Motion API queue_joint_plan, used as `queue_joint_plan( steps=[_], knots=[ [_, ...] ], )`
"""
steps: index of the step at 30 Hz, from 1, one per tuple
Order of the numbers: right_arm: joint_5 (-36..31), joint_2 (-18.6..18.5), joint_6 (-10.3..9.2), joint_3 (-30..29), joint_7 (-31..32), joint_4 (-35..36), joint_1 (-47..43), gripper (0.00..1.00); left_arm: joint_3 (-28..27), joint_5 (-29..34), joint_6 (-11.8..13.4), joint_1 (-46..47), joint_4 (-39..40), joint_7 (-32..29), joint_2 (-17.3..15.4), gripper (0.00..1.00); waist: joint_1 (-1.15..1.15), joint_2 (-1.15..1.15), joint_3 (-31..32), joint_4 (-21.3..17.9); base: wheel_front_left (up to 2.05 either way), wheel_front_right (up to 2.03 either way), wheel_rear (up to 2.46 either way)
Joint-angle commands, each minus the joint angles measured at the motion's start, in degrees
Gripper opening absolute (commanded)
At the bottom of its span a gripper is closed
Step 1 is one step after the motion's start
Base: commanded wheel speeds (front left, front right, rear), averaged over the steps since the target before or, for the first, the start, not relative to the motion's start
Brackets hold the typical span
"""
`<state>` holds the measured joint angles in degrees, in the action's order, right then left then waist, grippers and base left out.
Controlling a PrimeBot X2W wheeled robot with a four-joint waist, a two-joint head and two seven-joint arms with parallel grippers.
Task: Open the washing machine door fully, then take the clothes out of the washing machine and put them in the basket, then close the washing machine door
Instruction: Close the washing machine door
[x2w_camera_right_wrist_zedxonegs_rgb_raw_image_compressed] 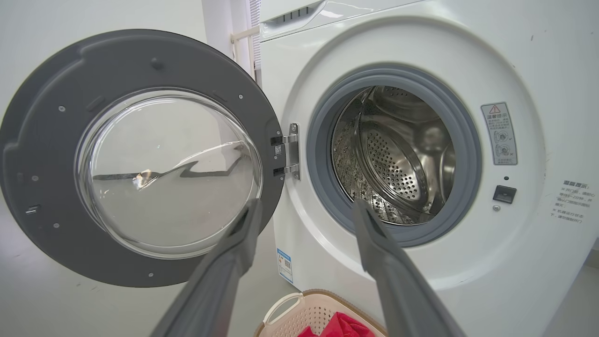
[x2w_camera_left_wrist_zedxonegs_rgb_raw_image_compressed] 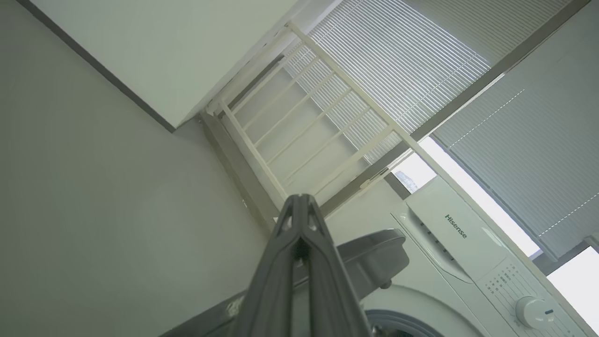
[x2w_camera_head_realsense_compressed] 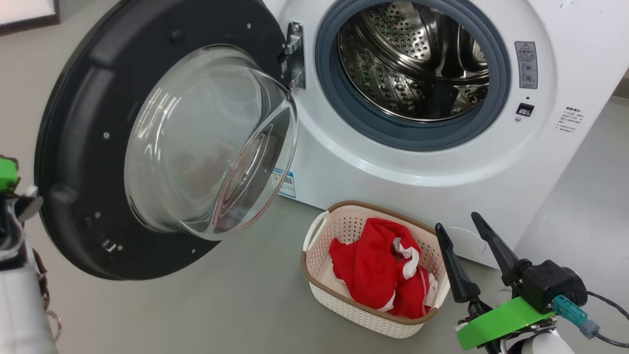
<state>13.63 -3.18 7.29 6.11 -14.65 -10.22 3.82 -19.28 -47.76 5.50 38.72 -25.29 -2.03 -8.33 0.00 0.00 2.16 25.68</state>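
Observation:
The washing machine (x2w_camera_head_realsense_compressed: 442, 162) (x2w_camera_right_wrist_zedxonegs_rgb_raw_image_compressed: 514, 262) stands with its steel drum (x2w_camera_head_realsense_compressed: 417, 59) (x2w_camera_right_wrist_zedxonegs_rgb_raw_image_compressed: 398, 154) bare inside. Its door (x2w_camera_head_realsense_compressed: 162, 142) (x2w_camera_right_wrist_zedxonegs_rgb_raw_image_compressed: 135, 159) is swung wide to the left on its hinge. The red clothes (x2w_camera_head_realsense_compressed: 383, 270) (x2w_camera_right_wrist_zedxonegs_rgb_raw_image_compressed: 341, 326) lie in the basket (x2w_camera_head_realsense_compressed: 339, 300) (x2w_camera_right_wrist_zedxonegs_rgb_raw_image_compressed: 290, 313) on the floor before the machine. My right gripper (x2w_camera_head_realsense_compressed: 456, 221) (x2w_camera_right_wrist_zedxonegs_rgb_raw_image_compressed: 306, 208) hangs open just right of the basket, nothing between its fingers. My left gripper (x2w_camera_left_wrist_zedxonegs_rgb_raw_image_compressed: 300, 199) is shut and empty, pointing up past the door's edge (x2w_camera_left_wrist_zedxonegs_rgb_raw_image_compressed: 374, 255) toward the wall; in the head view its arm (x2w_camera_head_realsense_compressed: 14, 275) stands left of the door.
A white rail rack (x2w_camera_left_wrist_zedxonegs_rgb_raw_image_compressed: 304, 117) leans in the corner behind the machine, under window blinds (x2w_camera_left_wrist_zedxonegs_rgb_raw_image_compressed: 421, 61). The machine's control panel and dial (x2w_camera_left_wrist_zedxonegs_rgb_raw_image_compressed: 533, 311) show from below. Grey floor (x2w_camera_head_realsense_compressed: 221, 309) spreads left of the basket under the open door.

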Motion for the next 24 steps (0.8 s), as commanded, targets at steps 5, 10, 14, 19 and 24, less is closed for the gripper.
queue_joint_plan(
  steps=[5,10,14,19,24],
  knots=[
    [0.12,0.12,0.20,0.82,-0.35,1.36,1.47,1.00,-3.28,-6.19,1.21,6.89,-6.98,-10.11,-4.66,0.00,0.00,0.00,-0.32,-0.36,0.00,0.00,0.00],
    [0.08,0.17,0.20,1.17,-0.35,1.17,1.67,1.00,-4.63,-10.34,1.56,8.54,-10.63,-16.55,-5.37,0.00,0.00,0.00,-0.71,-0.64,0.00,0.00,0.00],
    [0.12,0.20,0.20,1.80,-0.35,0.85,2.01,1.00,-5.72,-12.18,2.07,9.07,-13.19,-19.36,-6.49,0.00,0.00,0.00,-0.90,-1.21,0.00,0.00,0.00],
    [0.10,0.08,0.20,2.11,-0.35,0.62,2.30,1.00,-5.79,-13.22,1.79,8.93,-15.50,-22.12,-7.31,0.00,0.00,0.00,-1.03,-1.99,0.00,0.00,0.00],
    [0.19,-0.05,0.20,2.25,-0.35,0.40,2.12,1.00,-5.00,-14.28,-0.04,8.20,-16.45,-25.74,-7.39,0.00,0.00,0.00,-0.79,-2.52,0.00,0.00,0.00]
  ],
)
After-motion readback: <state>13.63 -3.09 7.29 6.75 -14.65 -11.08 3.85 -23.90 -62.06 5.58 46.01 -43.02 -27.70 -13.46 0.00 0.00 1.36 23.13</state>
